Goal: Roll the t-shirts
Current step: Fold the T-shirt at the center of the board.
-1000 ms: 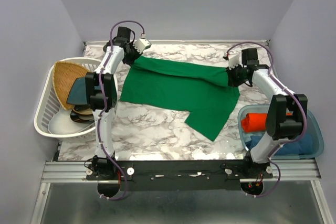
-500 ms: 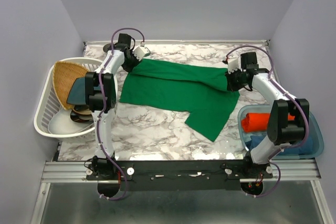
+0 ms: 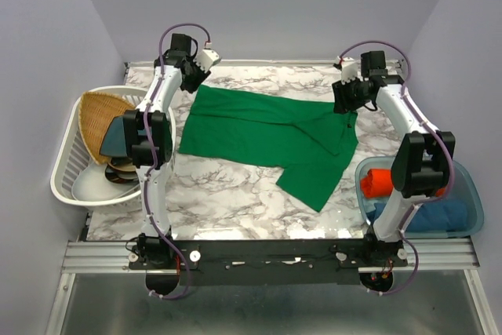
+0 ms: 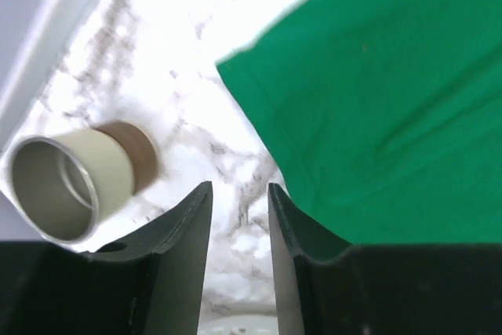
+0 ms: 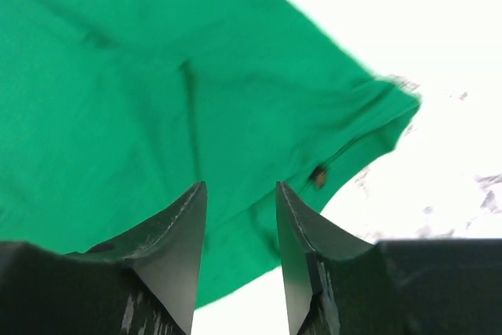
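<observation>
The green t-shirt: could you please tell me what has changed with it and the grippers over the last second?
The left gripper and right gripper both opened, let go of the green t-shirt at its far corners and drew back toward the far side; the shirt now lies slack. The orange-red bundle and blue bundle in the bin stayed put.

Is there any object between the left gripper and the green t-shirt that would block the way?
Nothing visible does. Only bare marble table lies between the open left gripper and the edge of the green t-shirt. A small cylinder lies on the opposite side, clear of that path.
</observation>
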### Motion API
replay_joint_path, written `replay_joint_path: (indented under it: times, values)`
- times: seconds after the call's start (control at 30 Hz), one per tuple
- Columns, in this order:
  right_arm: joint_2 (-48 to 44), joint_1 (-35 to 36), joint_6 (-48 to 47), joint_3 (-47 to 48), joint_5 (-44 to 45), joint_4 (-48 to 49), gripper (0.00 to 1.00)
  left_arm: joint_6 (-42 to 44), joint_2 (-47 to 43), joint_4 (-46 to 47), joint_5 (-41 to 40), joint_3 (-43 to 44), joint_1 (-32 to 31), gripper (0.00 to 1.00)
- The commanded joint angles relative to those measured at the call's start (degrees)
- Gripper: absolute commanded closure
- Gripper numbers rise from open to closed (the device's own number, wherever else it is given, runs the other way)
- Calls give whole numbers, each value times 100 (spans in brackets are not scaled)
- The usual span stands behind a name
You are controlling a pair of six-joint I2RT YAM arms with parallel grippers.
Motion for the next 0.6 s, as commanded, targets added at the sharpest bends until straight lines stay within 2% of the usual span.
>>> replay_joint_path:
  times: [0.0, 0.13, 0.17, 0.2, 0.4, 0.57]
  values:
    - [819, -33, -141, 651, 701, 106, 56, -587, 540, -79, -74, 885, -237, 68]
    - [1400, -33, -344, 1135, 1095, 220, 66, -921, 797, 96, -215, 965, -272, 90]
    - [1610, -33, -379, 1222, 1175, 290, 69, -1061, 832, 175, -251, 957, -263, 99]
    - [1708, -59, -458, 1432, 1228, 264, 75, -1106, 893, 219, -286, 948, -263, 100]
    - [2454, -147, -721, 2093, 1720, 150, 88, -1273, 1191, 369, -567, 956, -263, 100]
    - [2956, -165, -898, 2777, 2081, -183, 92, -1326, 1473, 264, -866, 1123, -263, 100]
